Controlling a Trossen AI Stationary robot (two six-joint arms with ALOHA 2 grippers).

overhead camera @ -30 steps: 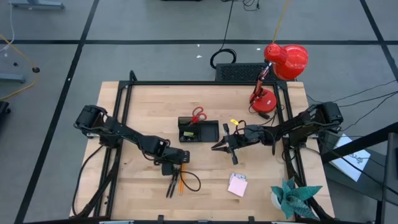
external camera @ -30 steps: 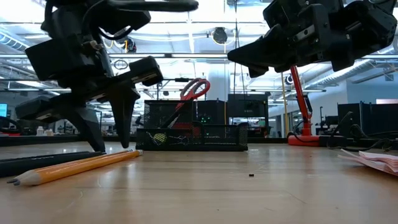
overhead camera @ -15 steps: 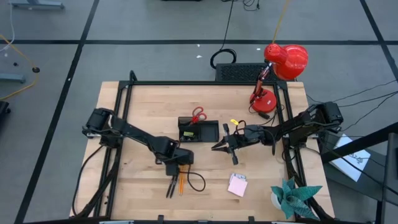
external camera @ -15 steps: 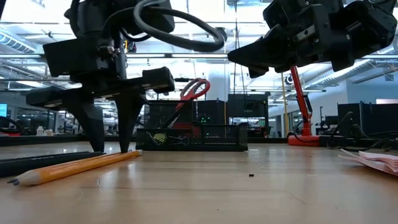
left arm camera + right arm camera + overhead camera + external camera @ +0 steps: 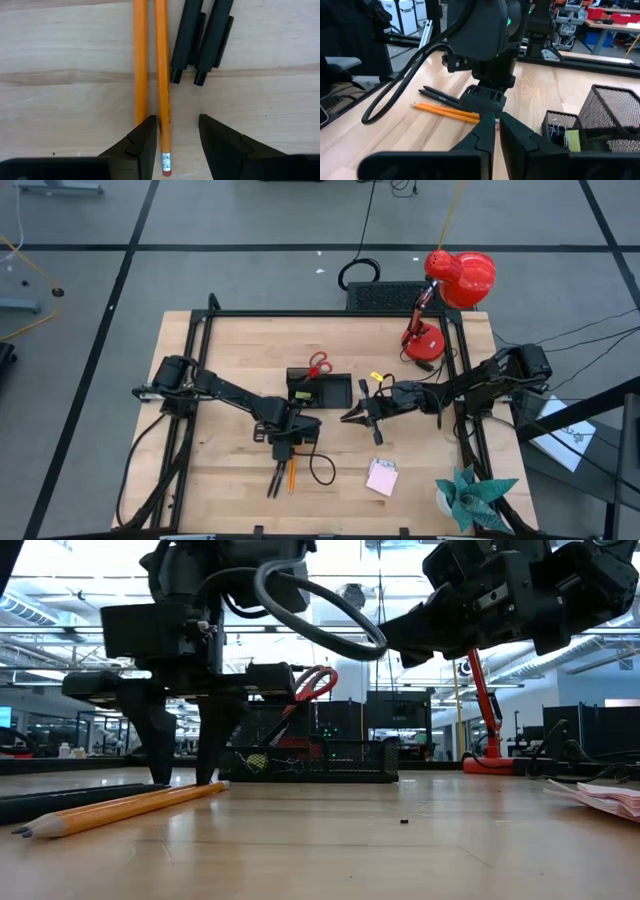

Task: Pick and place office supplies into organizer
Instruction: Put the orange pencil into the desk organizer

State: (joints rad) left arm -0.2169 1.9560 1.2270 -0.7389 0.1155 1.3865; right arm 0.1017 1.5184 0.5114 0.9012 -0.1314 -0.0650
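Observation:
Two orange pencils (image 5: 161, 75) and two black pens (image 5: 202, 40) lie side by side on the wooden table. My left gripper (image 5: 176, 137) points straight down over their far ends, open. The eraser end (image 5: 166, 169) of one pencil lies between its fingers; the other pencil runs under one finger. Whether a finger touches a pencil, I cannot tell. The black mesh organizer (image 5: 320, 391) holds red-handled scissors (image 5: 318, 364) standing upright. My right gripper (image 5: 350, 417) hovers shut and empty just right of the organizer. A pink sticky-note pad (image 5: 382, 477) lies at the near right.
A small yellow piece (image 5: 377, 376) lies beside the right arm. A red desk lamp (image 5: 440, 290) and a black ribbed box (image 5: 385, 295) stand at the far right. A teal paper plant (image 5: 470, 495) stands at the near right corner. The left arm's cable loop (image 5: 320, 470) hangs beside the pencils.
My left gripper has moved toward the table's right edge, over the far ends of the pencils, and has tipped from a slant to point straight down. The gap between its fingers looks the same. The pencils and pens have not moved.

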